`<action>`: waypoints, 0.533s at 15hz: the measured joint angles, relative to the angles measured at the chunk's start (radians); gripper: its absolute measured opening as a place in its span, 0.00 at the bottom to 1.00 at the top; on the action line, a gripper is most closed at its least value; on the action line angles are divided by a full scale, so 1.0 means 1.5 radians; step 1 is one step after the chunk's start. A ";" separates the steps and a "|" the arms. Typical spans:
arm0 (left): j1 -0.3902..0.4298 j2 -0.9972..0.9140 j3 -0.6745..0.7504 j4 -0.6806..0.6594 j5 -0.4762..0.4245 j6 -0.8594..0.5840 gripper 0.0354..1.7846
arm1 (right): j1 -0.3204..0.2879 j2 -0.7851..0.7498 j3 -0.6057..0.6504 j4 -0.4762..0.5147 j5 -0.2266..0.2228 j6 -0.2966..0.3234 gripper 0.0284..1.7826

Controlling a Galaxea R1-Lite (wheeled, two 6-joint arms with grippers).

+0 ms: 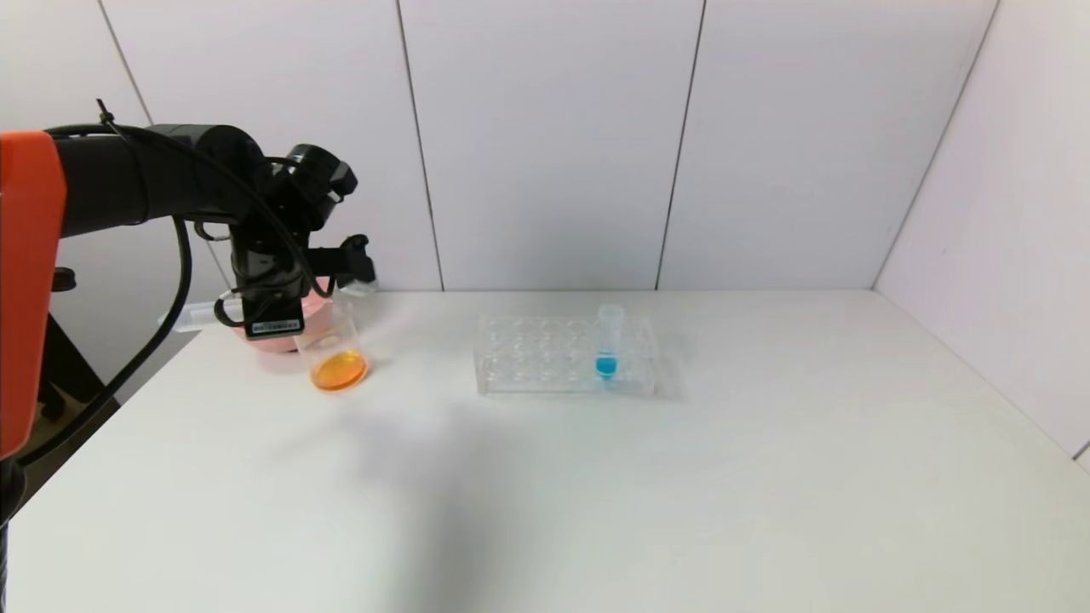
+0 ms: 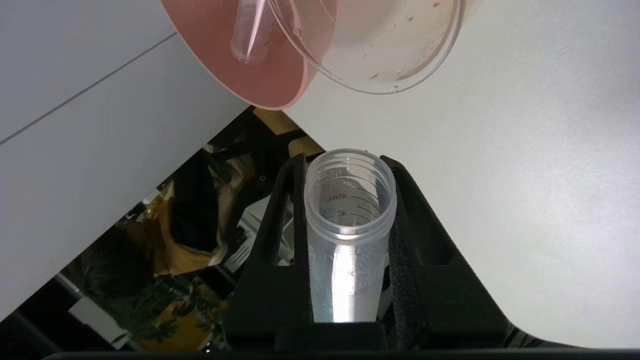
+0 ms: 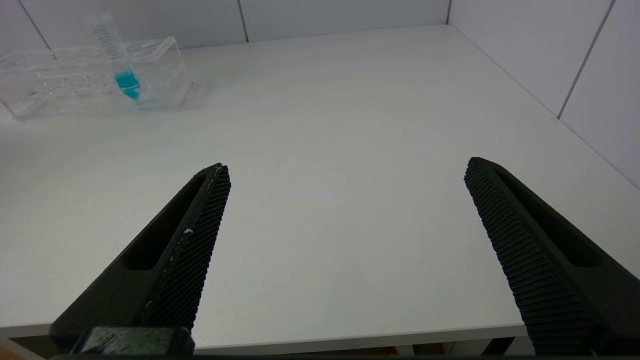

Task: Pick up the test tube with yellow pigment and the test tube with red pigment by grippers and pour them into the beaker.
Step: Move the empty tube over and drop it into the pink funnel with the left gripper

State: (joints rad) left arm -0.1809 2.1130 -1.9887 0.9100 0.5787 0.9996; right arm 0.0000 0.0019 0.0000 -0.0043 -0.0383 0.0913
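Observation:
My left gripper (image 1: 298, 294) hangs at the table's far left, just over the pink bowl (image 1: 268, 345) and the beaker (image 1: 334, 349). It is shut on an empty clear test tube (image 2: 348, 225), whose open mouth points toward the beaker (image 2: 390, 45). The beaker holds orange liquid at its bottom. A second empty tube (image 2: 250, 30) lies in the pink bowl (image 2: 235, 70). No tube shows yellow or red liquid. My right gripper (image 3: 347, 167) is open and empty above the table's near edge, out of the head view.
A clear many-holed rack (image 1: 566, 356) stands mid-table with a blue-liquid tube (image 1: 608, 345) upright in it; it also shows in the right wrist view (image 3: 90, 75). White walls close the back and right. The table's left edge lies close to the bowl.

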 joint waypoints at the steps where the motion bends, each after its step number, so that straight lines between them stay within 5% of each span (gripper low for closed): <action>1: 0.005 -0.008 0.000 0.000 -0.027 -0.015 0.24 | 0.000 0.000 0.000 0.000 0.000 0.000 0.96; 5: 0.073 -0.058 0.001 -0.040 -0.176 -0.072 0.24 | 0.000 0.000 0.000 0.000 0.000 0.000 0.96; 8: 0.120 -0.099 0.004 -0.060 -0.280 -0.217 0.24 | 0.000 0.000 0.000 0.000 0.000 0.000 0.96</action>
State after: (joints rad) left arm -0.0004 1.9647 -1.9821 0.8202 0.1581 0.6734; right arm 0.0000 0.0019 0.0000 -0.0043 -0.0383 0.0917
